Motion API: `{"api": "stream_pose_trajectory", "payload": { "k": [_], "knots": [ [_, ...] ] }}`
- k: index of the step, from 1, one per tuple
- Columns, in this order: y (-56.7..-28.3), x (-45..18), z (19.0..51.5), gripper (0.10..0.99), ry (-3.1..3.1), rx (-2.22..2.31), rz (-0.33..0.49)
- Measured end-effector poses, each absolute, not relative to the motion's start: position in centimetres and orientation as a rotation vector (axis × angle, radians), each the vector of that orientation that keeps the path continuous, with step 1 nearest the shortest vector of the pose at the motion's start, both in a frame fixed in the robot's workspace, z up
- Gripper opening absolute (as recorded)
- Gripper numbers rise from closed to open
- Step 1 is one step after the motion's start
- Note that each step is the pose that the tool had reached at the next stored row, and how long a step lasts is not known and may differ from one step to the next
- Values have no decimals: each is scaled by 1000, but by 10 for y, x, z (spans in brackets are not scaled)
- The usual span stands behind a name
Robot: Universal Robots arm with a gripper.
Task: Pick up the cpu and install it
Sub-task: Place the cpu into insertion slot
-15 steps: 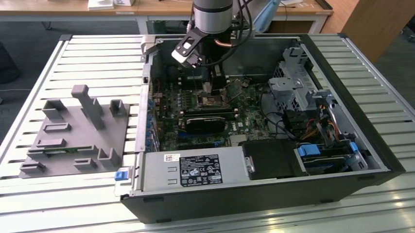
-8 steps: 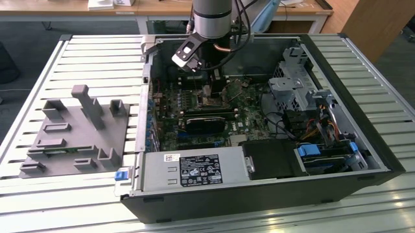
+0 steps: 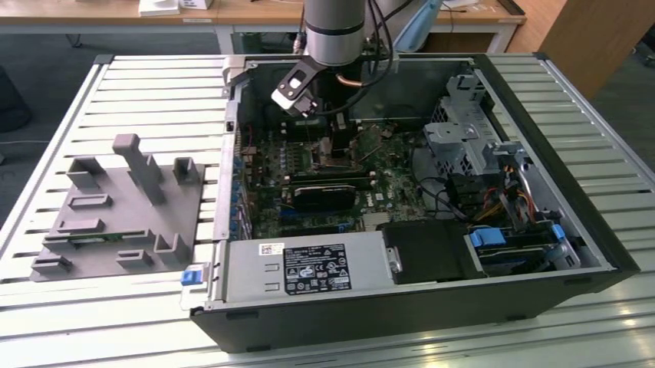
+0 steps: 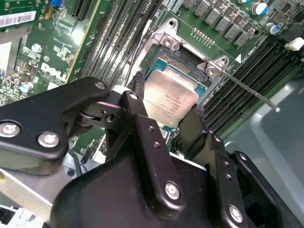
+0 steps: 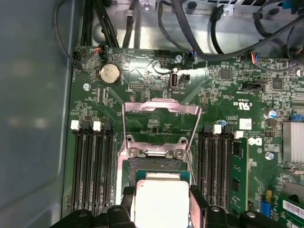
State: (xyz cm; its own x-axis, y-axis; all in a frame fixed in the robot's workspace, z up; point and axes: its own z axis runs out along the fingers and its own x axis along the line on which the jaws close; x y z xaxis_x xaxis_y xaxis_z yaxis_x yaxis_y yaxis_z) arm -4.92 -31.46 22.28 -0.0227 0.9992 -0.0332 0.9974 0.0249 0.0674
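Black two-finger gripper, jaws closed on flat square silver-topped cpu, at silver metal-framed socket, green motherboard.

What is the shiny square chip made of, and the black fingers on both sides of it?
The cpu has a top that looks like smooth silvery metal, because it gleams and catches the light. The fingers look matte black, perhaps plastic or coated metal; the look leaves that open. Their screws shine like bare steel.
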Motion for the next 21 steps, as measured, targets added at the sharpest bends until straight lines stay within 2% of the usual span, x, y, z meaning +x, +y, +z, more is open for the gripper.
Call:
{"api": "stream_pose_trajectory", "payload": {
  "k": [21],
  "knots": [
    [-312,-49,203,537,2179,2163,37]
  ]
}}
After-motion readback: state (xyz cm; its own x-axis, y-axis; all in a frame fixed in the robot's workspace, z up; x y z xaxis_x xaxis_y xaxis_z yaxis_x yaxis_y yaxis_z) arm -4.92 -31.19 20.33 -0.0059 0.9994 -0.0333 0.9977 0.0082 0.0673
